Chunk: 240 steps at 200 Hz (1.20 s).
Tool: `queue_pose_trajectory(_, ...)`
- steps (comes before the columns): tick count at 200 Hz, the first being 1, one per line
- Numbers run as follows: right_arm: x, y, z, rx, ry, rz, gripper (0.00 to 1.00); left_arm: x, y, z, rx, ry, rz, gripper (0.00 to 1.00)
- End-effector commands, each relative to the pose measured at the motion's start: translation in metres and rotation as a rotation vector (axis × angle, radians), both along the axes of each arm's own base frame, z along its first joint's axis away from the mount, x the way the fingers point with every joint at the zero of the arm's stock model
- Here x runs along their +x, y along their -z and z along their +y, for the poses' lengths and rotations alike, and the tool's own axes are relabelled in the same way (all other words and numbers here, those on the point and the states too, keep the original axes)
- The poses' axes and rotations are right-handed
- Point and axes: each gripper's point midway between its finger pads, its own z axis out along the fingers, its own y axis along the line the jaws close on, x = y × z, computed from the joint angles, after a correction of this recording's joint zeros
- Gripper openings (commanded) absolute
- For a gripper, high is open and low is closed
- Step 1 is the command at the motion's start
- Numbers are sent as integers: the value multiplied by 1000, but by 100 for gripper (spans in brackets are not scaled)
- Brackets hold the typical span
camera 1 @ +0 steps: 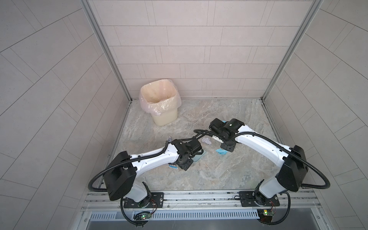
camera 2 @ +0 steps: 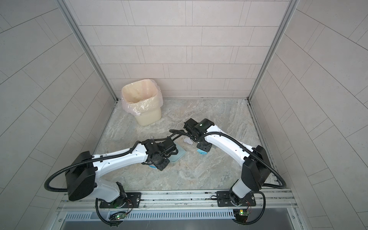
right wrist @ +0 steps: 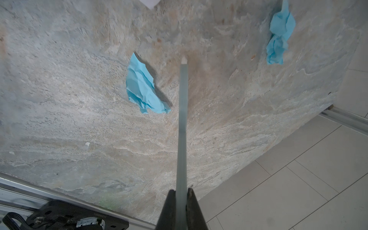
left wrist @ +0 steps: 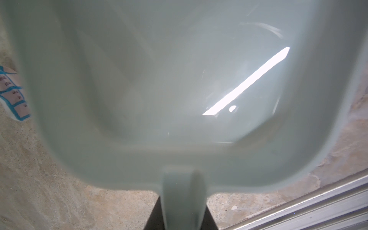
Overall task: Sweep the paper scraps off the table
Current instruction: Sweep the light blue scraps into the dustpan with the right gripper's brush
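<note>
Findings for the table [camera 1: 219, 175], a veined grey-beige surface: the paper scraps [camera 2: 202, 152] lie loose around its middle. The left gripper [left wrist: 184, 211] is clamped on the handle of a pale blue dustpan [left wrist: 179, 79]. The pan fills the left wrist view, and its inner surface shows only a bright streak of glare. In both top views the pan's lip projects from under the left wrist toward the centre of the table. Just beside the pan's edge lies a grid-printed scrap [left wrist: 15, 93], white with blue lines and small dark characters in its cells; the print is too blurred to read. The right gripper [right wrist: 181, 192] is closed tight on the thin handle of a brush [right wrist: 183, 129], with a trace of white bristle at the far tip. One light blue scrap [right wrist: 144, 87] lies near the handle without touching it. A second light blue scrap [right wrist: 278, 35] lies well apart on the handle's other side. In a top view a white scrap [camera 1: 207, 141] sits between the two wrists. A cream bin [camera 1: 165, 117] with a clear liner stands in the far left corner, well apart from the scraps. A line of small characters on the black hardware [right wrist: 79, 217] at the edge of the right wrist view is upside down and not legible.
</note>
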Motion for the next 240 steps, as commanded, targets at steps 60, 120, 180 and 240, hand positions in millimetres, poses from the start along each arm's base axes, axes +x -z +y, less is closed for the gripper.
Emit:
queue_pose_trajectory(60,5,9,-13,-1,195,85,0,-20,21,-26,56,176,72,0)
queue_pose_trajectory(120,-31,10,-2,121,296,203,0,-23,27,-43,58,241,104,0)
queue_pose_trajectory(180,-37,-10,3,191,359,197,0,-19,32,-54,55,268,114,0)
queue_pose_trajectory(240,-11,-9,-15,203,473,142,0,-15,39,-65,31,275,113,0)
